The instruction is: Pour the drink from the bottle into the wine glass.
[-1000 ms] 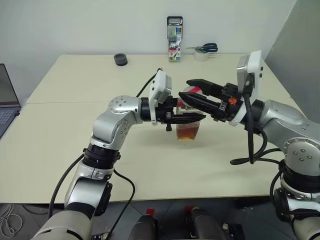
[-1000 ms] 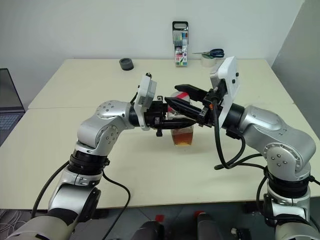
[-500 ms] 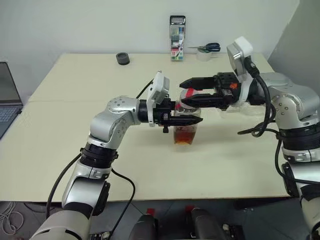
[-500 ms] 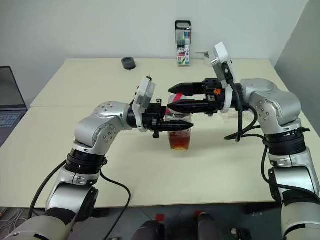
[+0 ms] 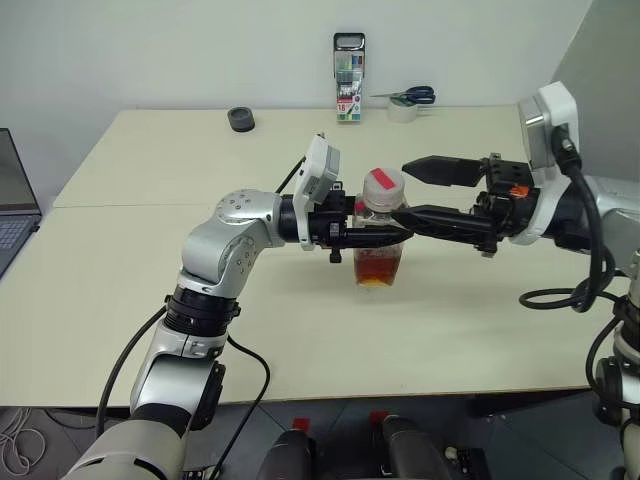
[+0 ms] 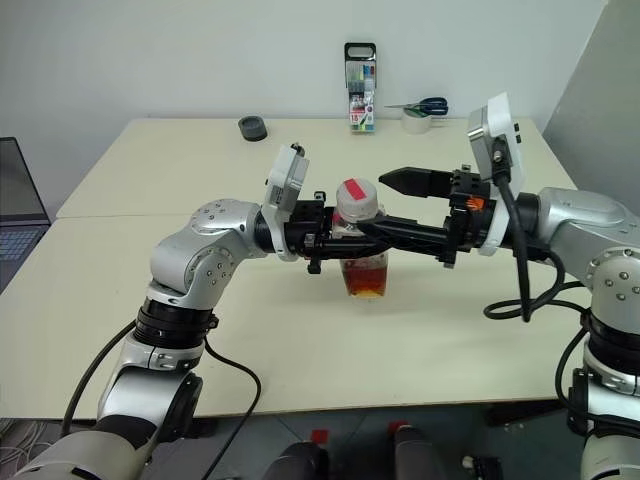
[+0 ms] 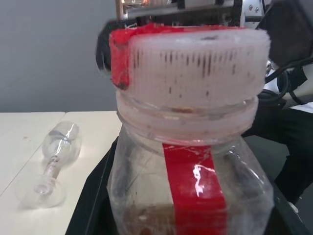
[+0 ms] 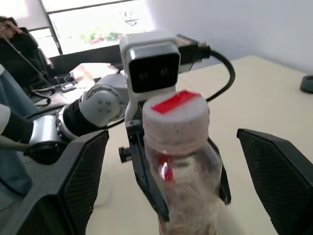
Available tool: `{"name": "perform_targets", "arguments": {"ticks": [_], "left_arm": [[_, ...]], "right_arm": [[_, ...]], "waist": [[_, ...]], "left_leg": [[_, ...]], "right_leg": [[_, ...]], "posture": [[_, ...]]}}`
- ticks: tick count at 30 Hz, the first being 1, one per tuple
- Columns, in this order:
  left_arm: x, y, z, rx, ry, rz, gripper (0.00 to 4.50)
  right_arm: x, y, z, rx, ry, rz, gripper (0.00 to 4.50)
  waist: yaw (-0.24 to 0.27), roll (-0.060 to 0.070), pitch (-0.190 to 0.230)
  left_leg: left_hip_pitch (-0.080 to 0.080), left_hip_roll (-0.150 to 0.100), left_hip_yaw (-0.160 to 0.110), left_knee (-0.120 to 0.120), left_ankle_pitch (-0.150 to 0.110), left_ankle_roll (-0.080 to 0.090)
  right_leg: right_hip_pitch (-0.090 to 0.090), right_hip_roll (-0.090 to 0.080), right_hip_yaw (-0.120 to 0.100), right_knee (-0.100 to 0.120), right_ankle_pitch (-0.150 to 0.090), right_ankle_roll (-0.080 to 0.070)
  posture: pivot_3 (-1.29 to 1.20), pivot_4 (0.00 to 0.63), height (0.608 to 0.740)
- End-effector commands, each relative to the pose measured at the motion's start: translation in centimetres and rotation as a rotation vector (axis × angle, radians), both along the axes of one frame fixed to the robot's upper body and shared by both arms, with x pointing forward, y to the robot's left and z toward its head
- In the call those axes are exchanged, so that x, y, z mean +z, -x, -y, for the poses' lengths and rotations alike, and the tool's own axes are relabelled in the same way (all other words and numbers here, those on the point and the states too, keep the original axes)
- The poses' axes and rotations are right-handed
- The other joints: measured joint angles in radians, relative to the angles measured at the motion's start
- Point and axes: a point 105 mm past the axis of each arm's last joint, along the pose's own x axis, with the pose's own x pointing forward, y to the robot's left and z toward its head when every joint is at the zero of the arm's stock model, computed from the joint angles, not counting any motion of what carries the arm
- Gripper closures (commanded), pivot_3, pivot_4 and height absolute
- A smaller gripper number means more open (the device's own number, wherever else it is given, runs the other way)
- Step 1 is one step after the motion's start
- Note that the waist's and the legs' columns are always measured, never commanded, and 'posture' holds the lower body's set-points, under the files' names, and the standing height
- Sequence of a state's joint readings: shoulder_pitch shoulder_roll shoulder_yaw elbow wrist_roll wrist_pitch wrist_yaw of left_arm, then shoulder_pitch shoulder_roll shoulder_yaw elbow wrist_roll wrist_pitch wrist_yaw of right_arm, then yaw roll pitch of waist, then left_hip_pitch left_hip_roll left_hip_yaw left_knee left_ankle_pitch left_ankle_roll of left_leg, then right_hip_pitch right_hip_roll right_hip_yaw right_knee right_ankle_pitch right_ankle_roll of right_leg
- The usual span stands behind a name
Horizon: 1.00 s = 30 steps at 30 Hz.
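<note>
The bottle [image 5: 380, 240] is clear plastic with a red label strip and a white cap [image 5: 382, 185] taped red on top. It stands upright at the table's middle. The amber drink [image 5: 377, 268] fills its bottom part. My left gripper [image 5: 372, 238] reaches in level from the left and is shut on the bottle below its neck. My right gripper [image 5: 400, 195] comes in from the right and stands open, one finger on either side of the cap and apart from it. The wine glass [image 7: 56, 156] lies on its side on the table, seen in the left wrist view.
At the table's far edge stand a marker pack [image 5: 349, 78], scissors on a tape roll [image 5: 405, 100] and a small black round thing [image 5: 241, 119]. A laptop [image 5: 15, 205] sits at the far left. The cream table [image 5: 150, 300] has free room in front.
My right gripper has opened wide, let go of the cap and drawn back a little to the right. The left gripper and the bottle have kept still.
</note>
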<state>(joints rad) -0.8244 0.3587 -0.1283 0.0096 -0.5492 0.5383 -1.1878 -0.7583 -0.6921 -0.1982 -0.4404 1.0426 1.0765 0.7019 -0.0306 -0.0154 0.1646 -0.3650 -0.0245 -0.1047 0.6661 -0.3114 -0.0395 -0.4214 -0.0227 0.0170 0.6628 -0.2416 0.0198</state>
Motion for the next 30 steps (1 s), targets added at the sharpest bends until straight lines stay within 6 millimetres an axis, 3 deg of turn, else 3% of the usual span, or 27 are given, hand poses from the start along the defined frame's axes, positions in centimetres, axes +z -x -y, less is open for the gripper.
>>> {"name": "perform_targets", "arguments": {"ticks": [1,9,21,30], "left_arm": [[1.5,0.4,0.0,-0.012,0.039,0.061,2.68],[1.7,0.6,0.0,-0.006,0.038,0.063,2.68],[1.5,0.6,-0.4,0.016,0.024,0.075,2.68],[1.5,0.3,-0.4,0.018,0.023,0.079,2.68]], "right_arm": [[1.0,0.1,-0.7,-0.054,-0.029,0.094,0.02],[0.6,-1.1,-2.0,-0.118,-0.077,0.127,0.02],[0.2,-1.7,0.6,-0.173,-0.034,0.115,0.02],[0.3,-0.8,0.5,-0.136,-0.026,0.108,0.02]], "waist": [[0.0,0.0,0.0],[0.001,0.0,0.0],[0.001,0.0,0.0],[0.001,0.0,0.0]], "left_leg": [[0.0,0.0,0.0,0.0,0.0,0.0],[0.0,0.0,0.0,0.0,0.002,-0.004],[0.0,0.0,0.0,0.0,0.0,0.0],[0.0,0.0,0.0,0.0,0.0,0.0]], "right_leg": [[0.0,0.0,0.0,0.0,0.0,0.0],[0.0,0.0,0.0,0.0,0.0,0.0],[0.0,0.0,0.0,0.0,0.0,0.0],[0.0,0.0,0.0,0.0,0.0,0.0]], "posture": [[0.0,0.15,0.74],[0.0,0.15,0.74],[0.0,0.15,0.74],[0.0,0.15,0.74]]}}
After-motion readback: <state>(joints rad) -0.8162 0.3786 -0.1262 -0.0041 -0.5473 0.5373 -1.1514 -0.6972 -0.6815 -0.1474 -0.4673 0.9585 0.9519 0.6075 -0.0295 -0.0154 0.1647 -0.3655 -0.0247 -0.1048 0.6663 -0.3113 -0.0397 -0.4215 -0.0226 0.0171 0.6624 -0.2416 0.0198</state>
